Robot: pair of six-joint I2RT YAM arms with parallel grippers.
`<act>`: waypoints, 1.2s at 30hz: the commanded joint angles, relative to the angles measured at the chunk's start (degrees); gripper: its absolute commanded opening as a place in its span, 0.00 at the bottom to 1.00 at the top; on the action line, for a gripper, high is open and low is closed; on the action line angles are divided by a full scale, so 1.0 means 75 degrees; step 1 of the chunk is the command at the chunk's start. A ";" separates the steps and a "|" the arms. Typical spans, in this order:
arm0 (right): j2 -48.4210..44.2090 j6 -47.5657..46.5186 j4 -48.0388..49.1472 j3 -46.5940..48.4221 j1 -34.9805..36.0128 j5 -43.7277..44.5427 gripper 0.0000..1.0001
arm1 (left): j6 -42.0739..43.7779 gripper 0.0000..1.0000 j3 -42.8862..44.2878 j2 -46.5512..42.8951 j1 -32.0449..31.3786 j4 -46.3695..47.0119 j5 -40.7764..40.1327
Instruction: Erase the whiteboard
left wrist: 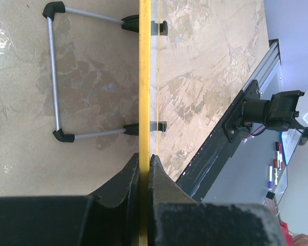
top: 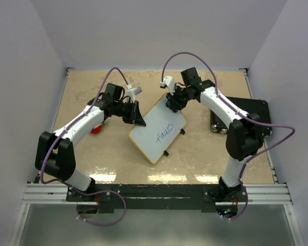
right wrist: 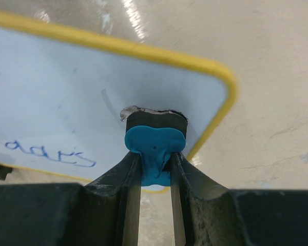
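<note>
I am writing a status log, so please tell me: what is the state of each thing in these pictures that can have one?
Whiteboard: not yet erased, clamped at one edge.
Writing: blue, intact.
Left claw: shut on the whiteboard's edge.
Right claw: shut on the eraser.
Eraser: held, felt end at the whiteboard's corner, away from the writing.
Case: lies flat, partly hidden; open or closed, I cannot tell.

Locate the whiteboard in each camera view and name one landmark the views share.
Top external: whiteboard mid-frame, tilted diagonally.
Left wrist: seen edge-on, its yellow frame a vertical line running from the top down into the left gripper.
Right wrist: upper left, white face with blue writing.
Shared landmark: the yellow frame.
</note>
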 commanded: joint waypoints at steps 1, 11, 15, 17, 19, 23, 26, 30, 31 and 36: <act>-0.0643 -0.0169 0.0289 -0.1537 0.0244 -0.0145 0.00 | 0.0276 0.00 0.0244 0.0187 -0.0037 0.0300 -0.0303; -0.1207 -0.0123 0.0876 -0.2902 0.0349 0.0266 0.00 | 0.0194 0.00 0.0233 0.0210 -0.0037 0.0359 -0.0339; -0.1195 0.0497 0.1227 -0.2306 0.0700 0.0372 0.00 | 0.0182 0.00 0.0279 0.0257 -0.0037 0.0347 -0.0350; -0.1125 0.0861 0.1333 -0.2036 0.0946 0.0430 0.00 | 0.0217 0.00 0.0326 0.0280 -0.0037 0.0312 -0.0350; -0.1020 0.1188 0.1298 -0.1602 0.1168 0.0477 0.00 | 0.0218 0.00 0.0361 0.0292 -0.0037 0.0300 -0.0374; -0.0973 0.1576 0.1356 -0.1086 0.1520 0.0653 0.00 | 0.0229 0.00 0.0326 0.0281 -0.0037 0.0312 -0.0351; -0.0856 0.1787 0.1251 -0.0641 0.1603 0.0653 0.00 | 0.0217 0.00 0.0268 0.0269 -0.0037 0.0347 -0.0350; -0.0878 0.1753 0.1193 -0.0732 0.1626 0.0805 0.00 | 0.0206 0.00 0.0244 0.0234 -0.0037 0.0370 -0.0362; -0.0890 0.1625 0.1146 -0.0872 0.1626 0.0829 0.00 | 0.0206 0.00 0.0244 0.0222 -0.0037 0.0359 -0.0351; -0.1299 0.1284 0.1134 -0.2112 0.1615 0.0969 0.00 | 0.0229 0.00 0.0244 0.0222 -0.0049 0.0347 -0.0374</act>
